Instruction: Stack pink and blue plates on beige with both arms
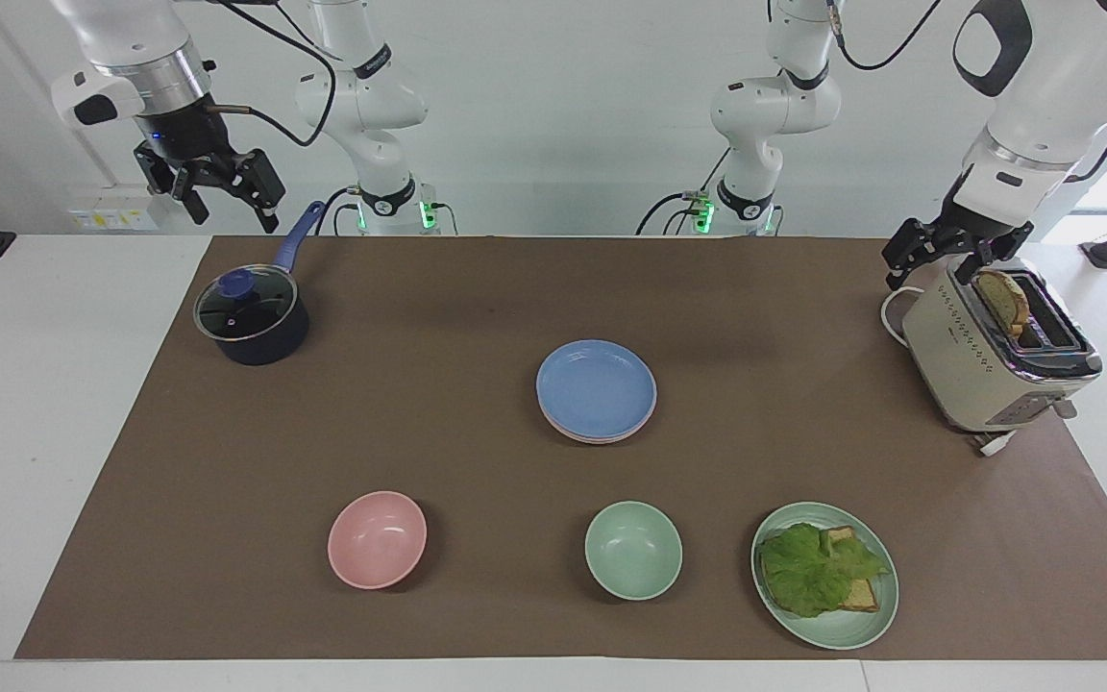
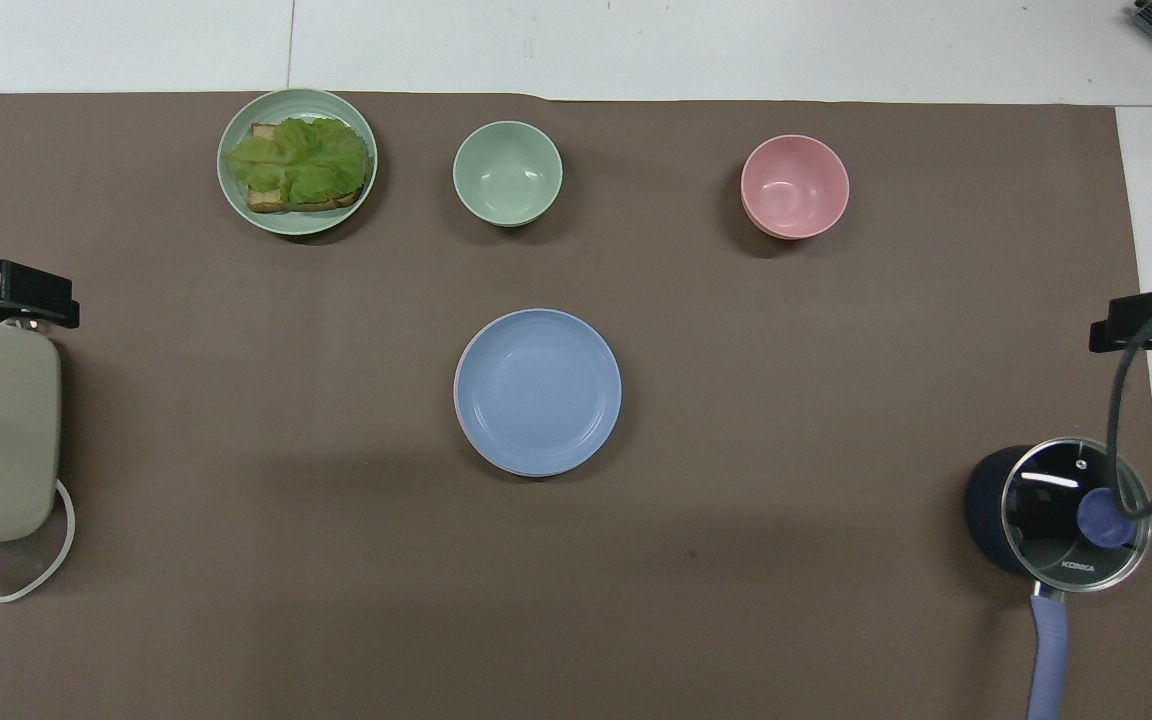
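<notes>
Facing view first: the blue plate (image 1: pixel 597 388) is sitting at the centre of the frame on the brown mat (image 1: pixel 477 308), topping a stack. A pink plate (image 1: pixel 602 437) is showing only as a thin rim beneath it, and whether a beige plate is lying under that I cannot tell.

The right gripper (image 1: pixel 223 197) is hanging in the air at the upper left of the frame, above the table's edge, with its fingers spread and holding nothing. A dark saucepan (image 1: pixel 252 328) with a glass lid is sitting just below it in the frame.

The left gripper (image 1: pixel 947 252) is hovering at the upper right of the frame, over the cream toaster (image 1: pixel 986 360), fingers spread and empty; a slice of toast (image 1: pixel 1003 300) is standing in a slot.

Along the bottom of the frame a pink bowl (image 1: pixel 377 539), a green bowl (image 1: pixel 632 550) and a green plate (image 1: pixel 842 630) bearing lettuce and toast are sitting in a row.

Overhead view is showing the blue plate (image 2: pixel 538 391) mid-frame, with only the grippers' tips peeking in at either side edge.
</notes>
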`<state>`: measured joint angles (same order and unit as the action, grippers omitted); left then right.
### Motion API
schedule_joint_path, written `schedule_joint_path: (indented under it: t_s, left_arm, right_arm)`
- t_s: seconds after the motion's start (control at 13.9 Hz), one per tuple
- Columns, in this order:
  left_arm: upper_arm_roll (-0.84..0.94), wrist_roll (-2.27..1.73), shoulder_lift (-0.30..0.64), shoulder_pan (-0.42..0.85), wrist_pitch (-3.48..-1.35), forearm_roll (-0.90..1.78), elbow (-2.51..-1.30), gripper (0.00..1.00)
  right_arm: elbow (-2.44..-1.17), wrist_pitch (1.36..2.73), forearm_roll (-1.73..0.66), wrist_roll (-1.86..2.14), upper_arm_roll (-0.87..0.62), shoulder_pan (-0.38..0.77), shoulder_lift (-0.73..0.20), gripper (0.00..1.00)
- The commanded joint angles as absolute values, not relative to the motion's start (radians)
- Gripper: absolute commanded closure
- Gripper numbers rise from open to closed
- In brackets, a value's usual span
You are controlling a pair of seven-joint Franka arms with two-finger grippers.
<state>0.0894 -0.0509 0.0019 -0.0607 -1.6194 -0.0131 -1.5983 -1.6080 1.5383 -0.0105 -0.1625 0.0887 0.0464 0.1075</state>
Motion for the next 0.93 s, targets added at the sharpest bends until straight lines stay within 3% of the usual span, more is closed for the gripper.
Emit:
schedule_joint_path:
  t_s: [0.0, 0.86]
  left_arm:
    - [0.094, -0.048, -0.006, -0.067, -1.605, -0.028, -1.595, 0.00]
    - [0.094, -0.048, -0.006, -0.067, -1.603, -0.029, -1.595, 0.00]
  right_arm:
    - [-1.647, 1.551, 0.008, -0.077, 0.084, 0.043, 0.129, 0.00]
    - [-1.652, 1.548, 0.014, -0.005, 0.086, 0.037, 0.129, 0.00]
